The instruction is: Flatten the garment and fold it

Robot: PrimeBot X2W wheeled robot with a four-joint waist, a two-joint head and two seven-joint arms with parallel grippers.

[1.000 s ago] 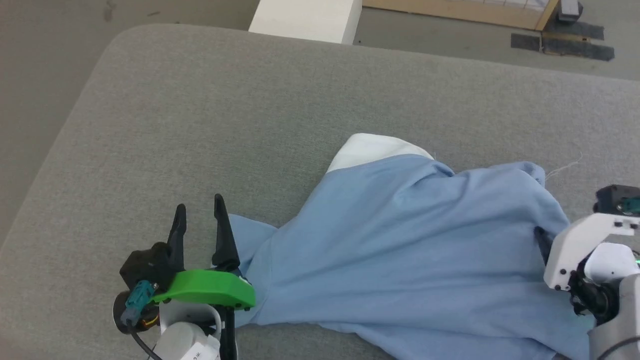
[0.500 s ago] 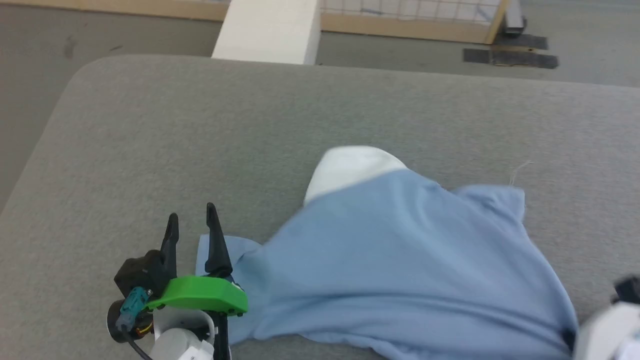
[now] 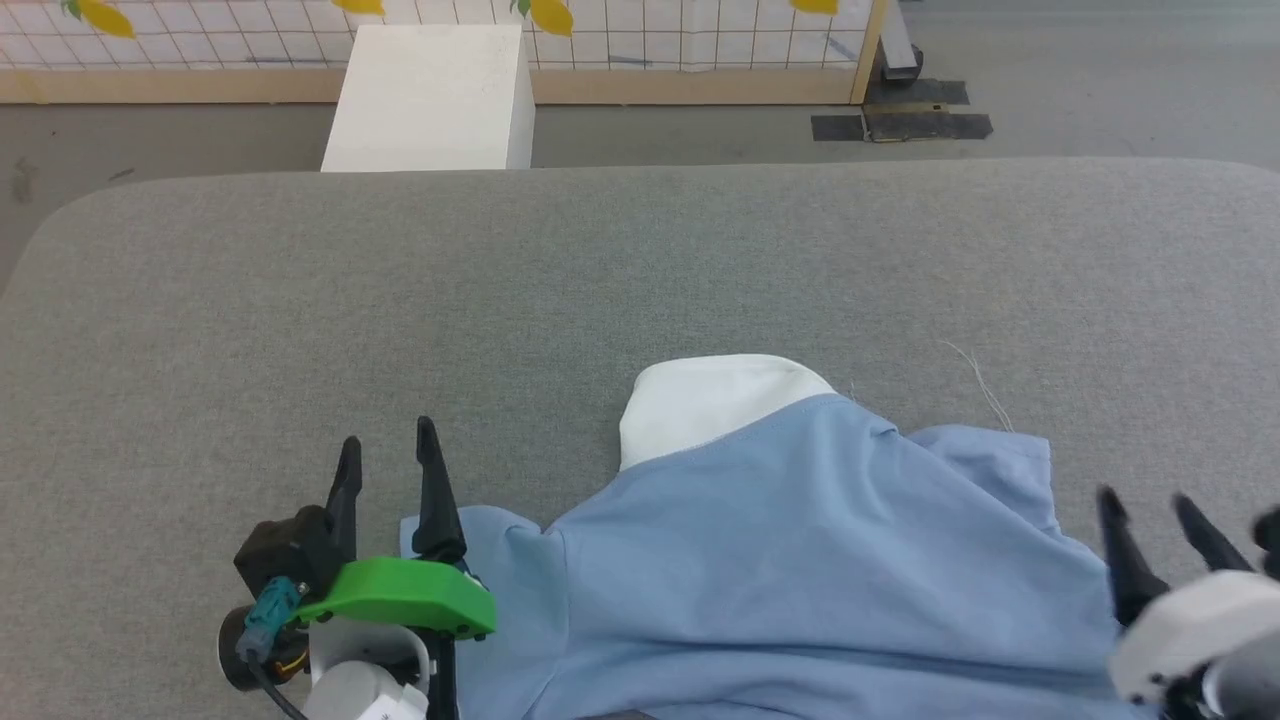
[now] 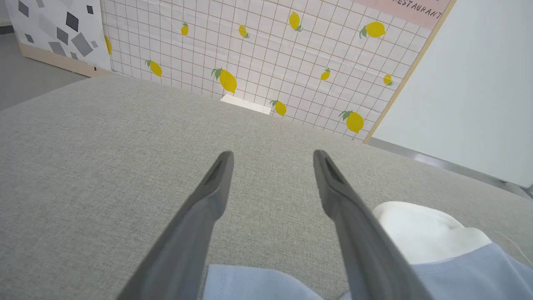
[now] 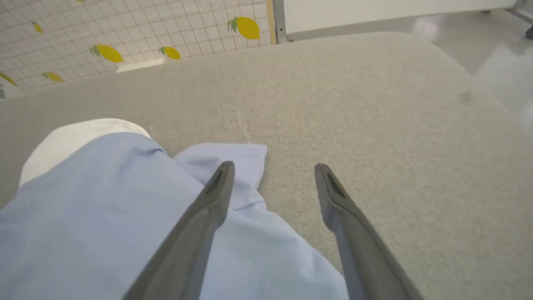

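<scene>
Your garment point(image 3: 800, 560) lies bunched at the near edge of the bench point(image 3: 600, 260), between left gripper point(image 3: 388, 432) and right gripper point(image 3: 1143, 497), both spread wide and empty. It's soft and limp, likely to sag: pinch its outer corners.

This looks like a robot test room dressed as a mock interior, not a real home or shop. Beyond the far edge of the grey fabric-covered worktop point(image 3: 600, 260) stands a free-standing screen point(image 3: 650, 40) printed with white tiles and yellow lemons, set in a bare wooden frame point(image 3: 700, 87). In the left wrist view a pink sign point(image 4: 416, 8) above it reads "RESTAURANT", and a second panel point(image 4: 54, 33) with a grey chip pattern stands next to the screen. A plain white wall point(image 4: 470, 83) follows. The grey floor point(image 3: 1100, 80) carries strips of black tape point(image 3: 900, 125), and a plain white box point(image 3: 430, 95) sits off the worktop's far edge.
</scene>
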